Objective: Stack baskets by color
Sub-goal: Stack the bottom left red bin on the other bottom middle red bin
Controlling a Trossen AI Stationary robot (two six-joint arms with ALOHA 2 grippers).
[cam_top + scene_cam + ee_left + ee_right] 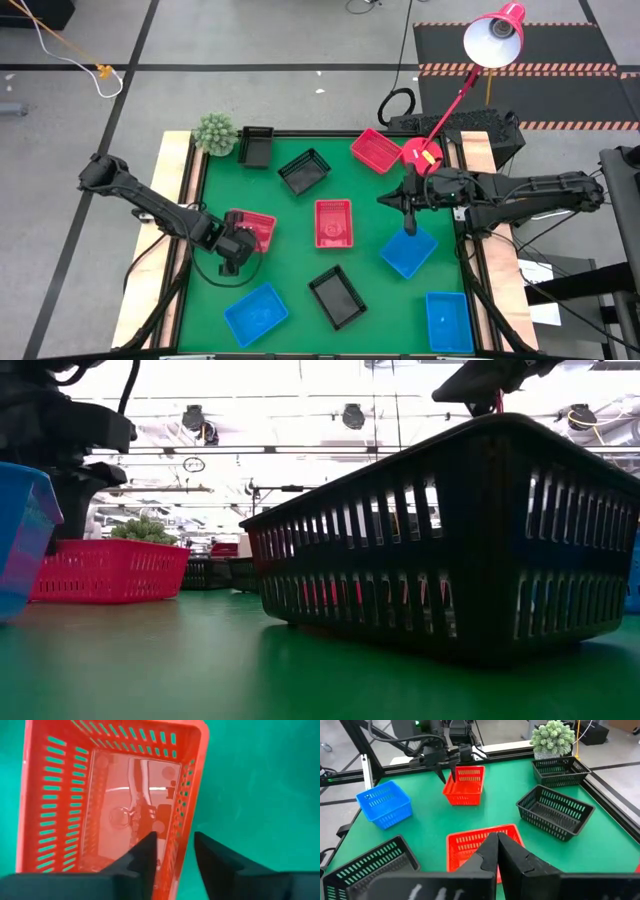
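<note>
Red, black and blue baskets lie apart on the green mat. My left gripper (240,250) is down at the near-left red basket (256,226), open. One finger (145,857) stands inside the basket and the other (212,862) outside, astride its long side wall (181,827). The basket rests flat on its bottom. Two more red baskets sit at mid-table (333,222) and far right (375,150). My right gripper (411,226) hangs shut and empty above the mat, at the far corner of a blue basket (408,254). My left gripper comes from above, pointing steeply down, with the red basket's long side wall (179,845) between its fingers near one end. A strip of green mat shows between the outer finger and the wall. Whether the inner finger touches the wall, I cannot tell.
Black baskets sit at the far left (256,145), far middle (304,171) and near middle (338,296). Blue baskets lie near left (256,313) and near right (448,322). A green ball plant (214,133) and a red lamp base (421,153) stand at the far edge.
</note>
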